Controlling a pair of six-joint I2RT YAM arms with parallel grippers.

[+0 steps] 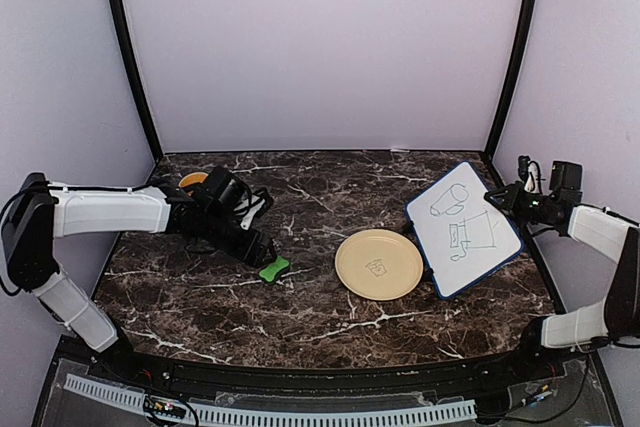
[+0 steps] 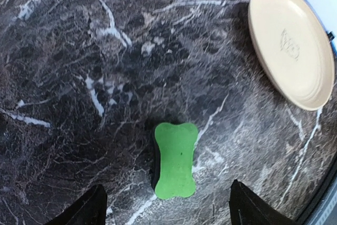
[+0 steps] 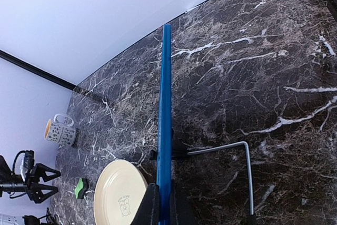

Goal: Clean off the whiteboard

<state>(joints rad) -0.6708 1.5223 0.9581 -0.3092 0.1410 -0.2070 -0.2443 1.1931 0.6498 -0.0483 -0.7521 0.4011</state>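
Desk (image 1: 320, 197): dark marble with white veins, carrying everything below.
Mug (image 1: 192, 180): far left, near the back, partly hidden behind the left arm; orange inside.
Left gripper (image 1: 264, 251): reaching in low from the left, its two dark fingers spread wide apart and holding nothing.
Eraser (image 2: 175, 160): small, bright green and bone-shaped, with a dark underside; it lies flat on the desk just ahead of the left gripper, in line with the gap between the fingers and touching neither.
Plate (image 1: 378, 264): round and pale yellow with a small mark at its centre; it lies flat mid-desk, right of the eraser, just beside the whiteboard.
Whiteboard (image 1: 463, 229): right of the plate, tilted up off the desk, blue-framed, its white face marked with dark doodles of boxes and a cylinder shape.
Wire stand (image 3: 247, 167): a bent metal rod behind the whiteboard.
Right gripper (image 3: 164, 212): coming in from the right, fingers clamped on the whiteboard's blue edge, one on each face.
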